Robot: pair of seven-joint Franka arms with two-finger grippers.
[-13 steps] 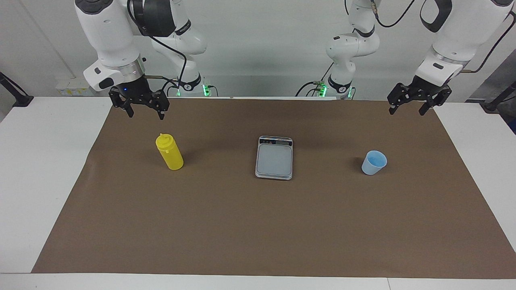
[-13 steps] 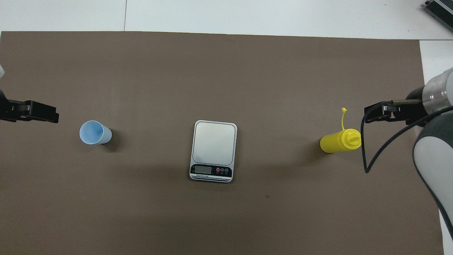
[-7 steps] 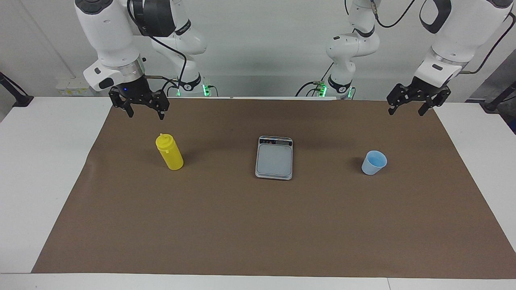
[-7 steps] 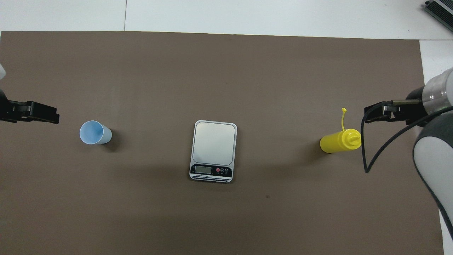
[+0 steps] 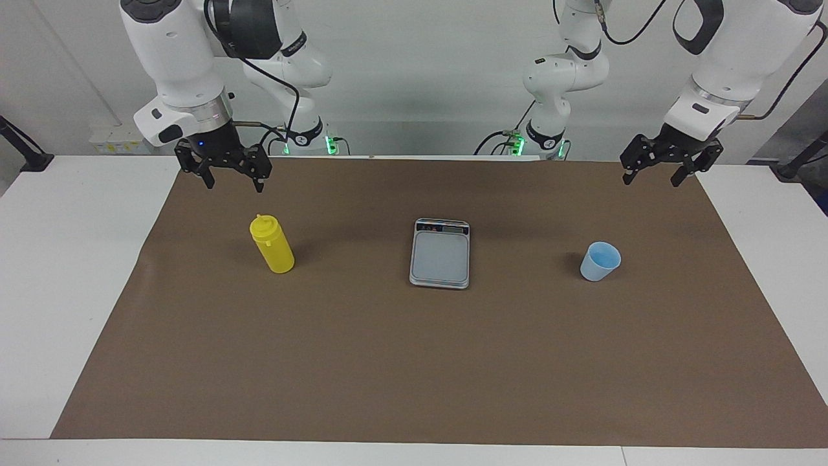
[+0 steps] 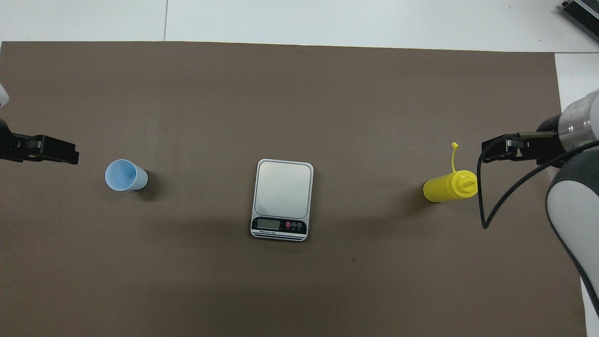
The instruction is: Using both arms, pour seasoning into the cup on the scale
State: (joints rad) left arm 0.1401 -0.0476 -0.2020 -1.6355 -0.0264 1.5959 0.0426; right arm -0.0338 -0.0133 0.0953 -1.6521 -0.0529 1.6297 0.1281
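- Scale (image 5: 440,252): flat grey unit at mid-table on the brown mat (image 5: 414,362); pale plate bare; dark display strip along the edge nearer the robots. A small line of print sits under the display, too small to read; three round buttons lie beside the display.
- Seasoning bottle (image 5: 272,244): yellow, upright on the mat toward the right arm's end of the table, well apart from the scale; its tethered cap hangs off the nozzle. No label can be made out.
- Cup (image 5: 600,261): light blue, upright, mouth up, on the mat toward the left arm's end, well apart from the scale. No writing visible.
- Right claw (image 5: 231,176): raised over the mat toward the right arm's end, near the bottle but clear of it; fingers spread, holding nothing.
- Left claw (image 5: 652,170): raised over the mat toward the left arm's end, apart from the cup; fingers spread, holding nothing.
- Table (image 5: 71,259): white, bare around the mat. Nothing lies between bottle, scale and cup.
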